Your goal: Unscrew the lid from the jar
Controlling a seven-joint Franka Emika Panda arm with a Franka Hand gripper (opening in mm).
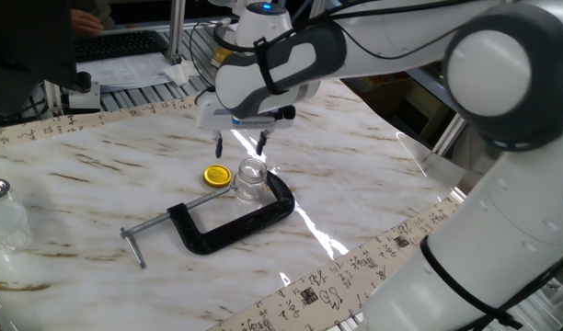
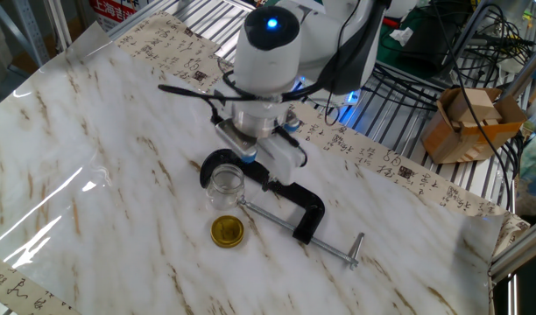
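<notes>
**Lid off, lying beside the clamped jar**

We see the white marble-patterned table (image 1: 373, 175) carrying everything. Above it hangs the white Franka arm (image 1: 373, 41), its two-finger gripper (image 1: 239, 144) empty, the dark fingers spread apart and clear of the glass below. Next in size, the black metal C-clamp (image 1: 228, 227) lies flat, its jaw curving around the small clear glass jar (image 1: 251, 179), which stands upright with its mouth uncovered. From the jar, the small round bright-yellow lid (image 1: 217, 175) sits at about nine o'clock in one fixed view, just beside it on the tabletop. In the other fixed view the lid (image 2: 227, 231) lies apart from the jar (image 2: 224, 186), at six o'clock.
</notes>
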